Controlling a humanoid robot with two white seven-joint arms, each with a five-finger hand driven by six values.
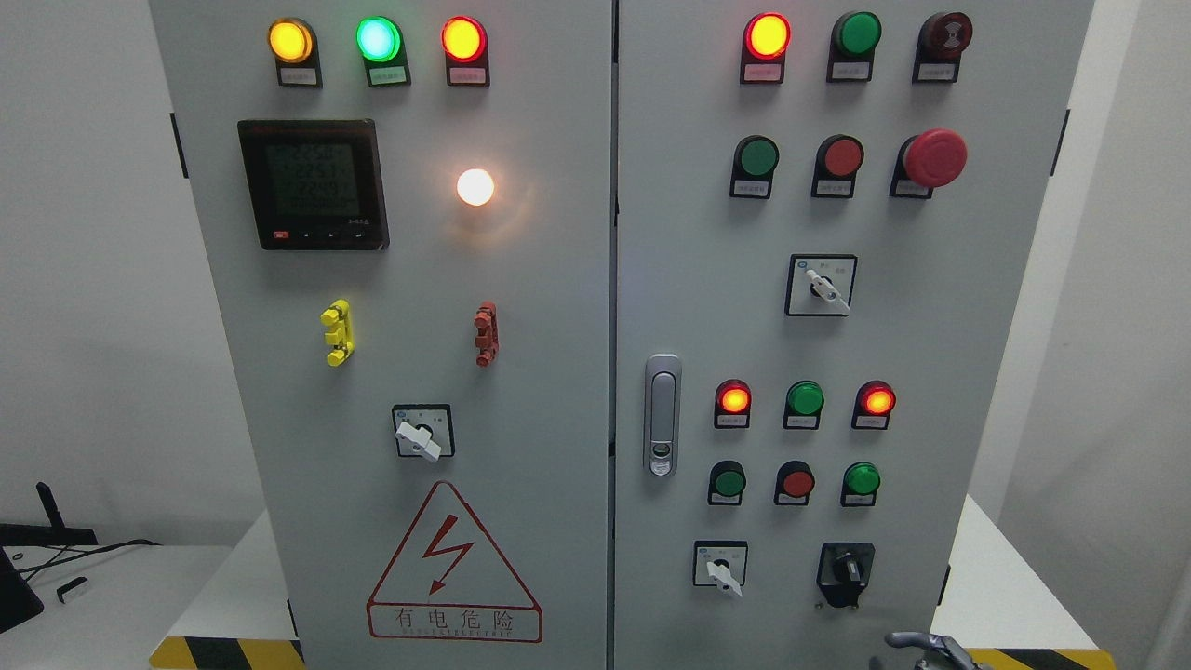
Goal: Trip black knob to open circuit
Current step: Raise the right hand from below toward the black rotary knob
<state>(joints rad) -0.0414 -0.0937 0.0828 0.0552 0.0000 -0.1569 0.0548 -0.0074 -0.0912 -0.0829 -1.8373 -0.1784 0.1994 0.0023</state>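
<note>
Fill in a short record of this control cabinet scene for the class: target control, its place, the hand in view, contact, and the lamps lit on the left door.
target: black knob
place: bottom right of the right door, beside a white selector
hand: right hand, only grey fingertips show at the bottom edge, below the knob
contact: none, hand and knob apart
left hand: not in view
left door lamps lit: yellow lamp, green lamp, red lamp, white lamp
</note>
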